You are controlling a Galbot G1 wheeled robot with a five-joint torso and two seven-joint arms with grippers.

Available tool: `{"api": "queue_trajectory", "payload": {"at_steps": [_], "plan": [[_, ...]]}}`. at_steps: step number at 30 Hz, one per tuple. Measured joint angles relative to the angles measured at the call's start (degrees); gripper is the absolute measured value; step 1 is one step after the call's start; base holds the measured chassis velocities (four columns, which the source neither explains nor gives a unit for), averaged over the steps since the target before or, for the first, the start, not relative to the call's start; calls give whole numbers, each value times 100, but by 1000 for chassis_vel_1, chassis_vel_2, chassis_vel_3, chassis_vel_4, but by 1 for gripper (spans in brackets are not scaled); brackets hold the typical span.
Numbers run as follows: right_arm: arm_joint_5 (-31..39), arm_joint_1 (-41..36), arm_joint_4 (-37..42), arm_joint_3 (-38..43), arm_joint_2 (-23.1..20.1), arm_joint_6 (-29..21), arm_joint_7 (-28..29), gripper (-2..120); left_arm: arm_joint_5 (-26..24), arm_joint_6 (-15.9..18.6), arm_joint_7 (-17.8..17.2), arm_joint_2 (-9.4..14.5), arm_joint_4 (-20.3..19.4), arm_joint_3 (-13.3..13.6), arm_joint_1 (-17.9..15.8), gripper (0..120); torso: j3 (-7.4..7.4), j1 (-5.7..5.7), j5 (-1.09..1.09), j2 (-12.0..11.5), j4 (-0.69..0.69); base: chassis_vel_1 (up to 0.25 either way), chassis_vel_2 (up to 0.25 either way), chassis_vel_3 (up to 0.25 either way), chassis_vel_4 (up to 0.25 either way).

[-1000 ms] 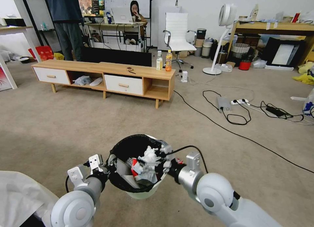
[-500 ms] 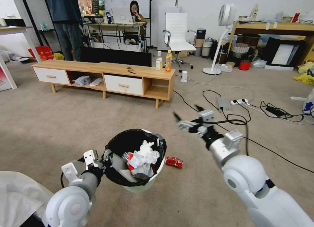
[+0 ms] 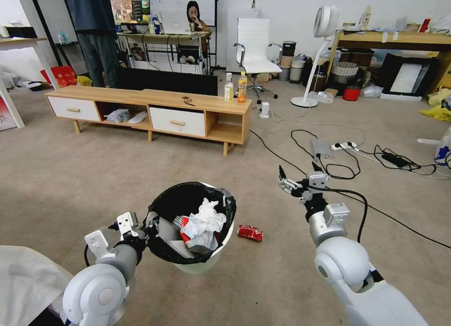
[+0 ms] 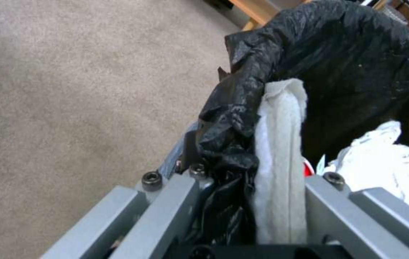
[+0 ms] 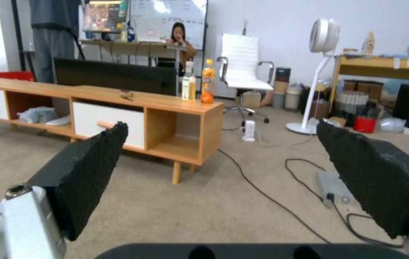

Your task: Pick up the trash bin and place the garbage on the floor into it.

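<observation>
The white trash bin (image 3: 203,265), lined with a black bag, hangs tilted just above the carpet floor (image 3: 94,175). My left gripper (image 3: 151,224) is shut on its near-left rim; in the left wrist view the left gripper (image 4: 252,194) clamps the white rim (image 4: 281,151) and the bag fold. Garbage lies inside the bin: a white tissue wad (image 3: 206,219) and a red-white cup (image 3: 184,226). A crushed red can (image 3: 250,232) lies on the floor just right of the bin. My right gripper (image 3: 297,174) is raised to the right of the bin, open, holding nothing; its black pads (image 5: 82,176) stand wide apart.
A low wooden cabinet (image 3: 155,111) with two upright drink bottles (image 3: 236,87) stands ahead. Black cables (image 3: 329,168) and a power strip (image 3: 345,146) run across the carpet at the right. A fan (image 3: 319,53), an office chair (image 3: 256,49) and clutter stand at the back.
My right gripper has pulled away from the bin's rim, rising and swinging right. The red can, then half hidden behind that arm, now lies uncovered beside the bin. The bin has shifted slightly left.
</observation>
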Motion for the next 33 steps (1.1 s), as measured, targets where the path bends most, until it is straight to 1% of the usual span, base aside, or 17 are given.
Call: {"api": "queue_trajectory", "payload": {"at_steps": [13, 18, 19, 21, 27, 33], "plan": [[15, 13, 29, -27, 49, 30, -25, 100, -8, 6, -5, -2, -36, 15, 32, 7, 0, 0, 0, 0, 0, -11, 9, 15, -10], [12, 15, 25, -32, 58, 49, -28, 100, -1, 6, -9, -19, -45, 15, 42, 7, -1, 0, -2, 0, 0, -129, 127, 109, -116], [6, 15, 13, -33, 78, 69, -28, 100, 6, 6, -11, -32, -46, 19, 54, 7, 0, 0, 3, 0, -1, -215, 211, 211, -231], [-10, 15, -2, -33, 86, 101, -28, 100, 13, 6, -13, -44, -49, 22, 60, 7, 0, 0, -1, 0, 0, -233, 228, 237, -232], [-30, 17, -33, -33, 80, 130, -30, 100, 23, 6, -15, -58, -53, 23, 65, 7, 2, 2, 1, -1, -1, -199, 205, 225, -192], [-31, 27, -45, -38, 98, 139, -33, 100, 27, 6, -15, -69, -54, 22, 71, 7, 0, 1, 0, 0, 0, -41, 46, 41, -36]]}}
